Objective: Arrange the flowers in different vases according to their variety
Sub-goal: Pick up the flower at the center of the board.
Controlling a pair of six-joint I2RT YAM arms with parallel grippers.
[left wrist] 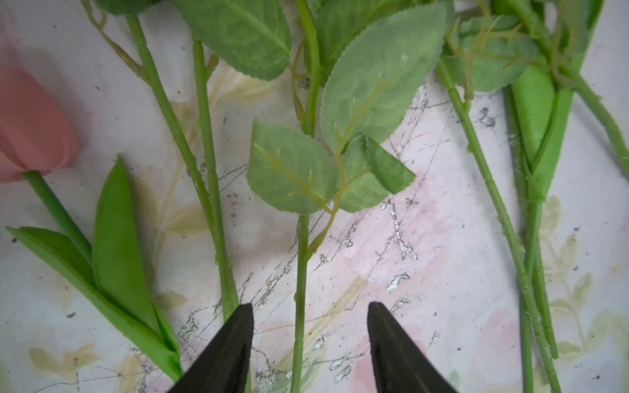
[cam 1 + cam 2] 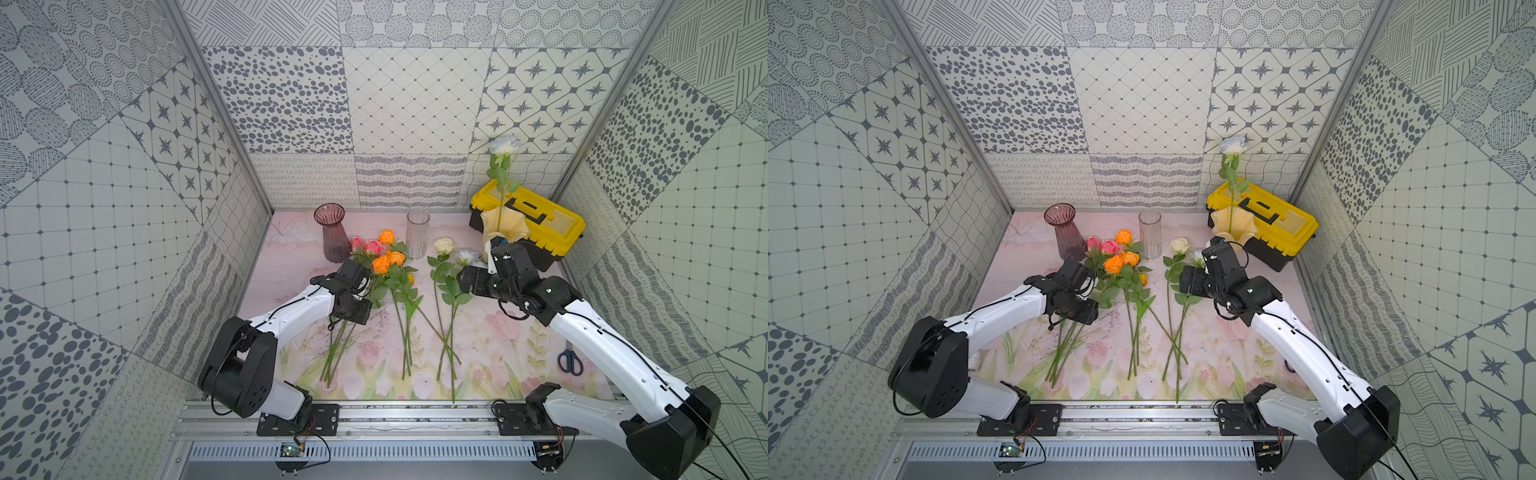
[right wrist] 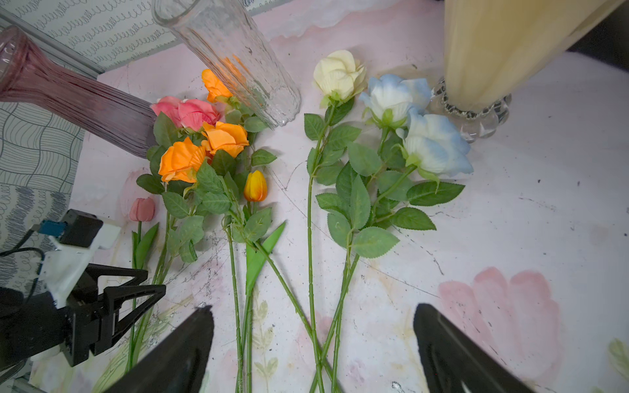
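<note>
Purple ribbed vase (image 2: 330,232) stands rear left on the tabletop (image 2: 490,345). Left tool (image 1: 309,308), jaws apart, straddles one rose stem (image 1: 301,272) lying flat. Clear cylinder vase (image 2: 417,232) stands centre. Right tool (image 3: 313,308), jaws wide apart, hovers over white-blue rose stems (image 3: 343,289). Cream vase (image 2: 513,228) holds one pale-blue rose (image 2: 504,146).

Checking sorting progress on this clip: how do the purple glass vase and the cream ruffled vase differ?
Contents: the purple glass vase is empty, while the cream ruffled vase holds one pale-blue rose.
Material: the purple glass vase is see-through and ribbed; the cream ruffled vase is opaque with a clear foot.
Place: the purple one stands near the pink roses; the cream one beside the yellow toolbox.
Both stand upright on the tablecloth.
</note>
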